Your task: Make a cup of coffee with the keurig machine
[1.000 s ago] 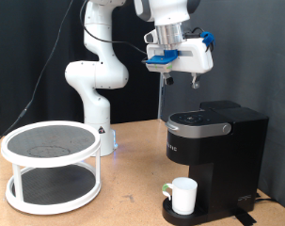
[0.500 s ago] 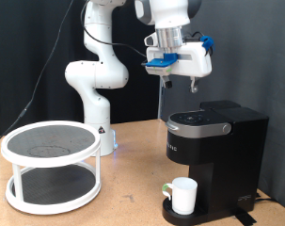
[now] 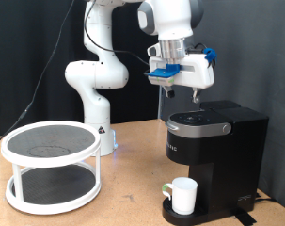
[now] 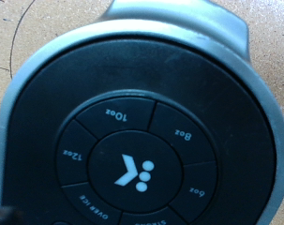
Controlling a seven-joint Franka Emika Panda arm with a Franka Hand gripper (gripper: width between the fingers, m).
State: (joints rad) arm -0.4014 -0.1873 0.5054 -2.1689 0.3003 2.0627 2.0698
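The black keurig machine point(image 3: 217, 141) stands on the wooden table at the exterior view's right with its lid down. The white cup point(image 3: 183, 195) sits upright on its round drip base under the spout. My gripper point(image 3: 182, 94) hangs a little above the machine's silver-rimmed top panel, fingers apart and pointing down, with nothing between them. The wrist view looks straight down on that top panel point(image 4: 142, 122): a central K button point(image 4: 134, 172) ringed by 12oz, 10oz, 8oz and 6oz buttons. A dark fingertip shows in that view's bottom left corner.
A white two-tier round rack point(image 3: 48, 165) with dark mesh shelves stands at the exterior view's left. The arm's white base point(image 3: 97, 113) rises behind it in front of a black curtain. The table's edge lies just right of the machine.
My gripper has moved slightly down, so it now hangs lower over the machine's lid. The cup and machine have not moved.
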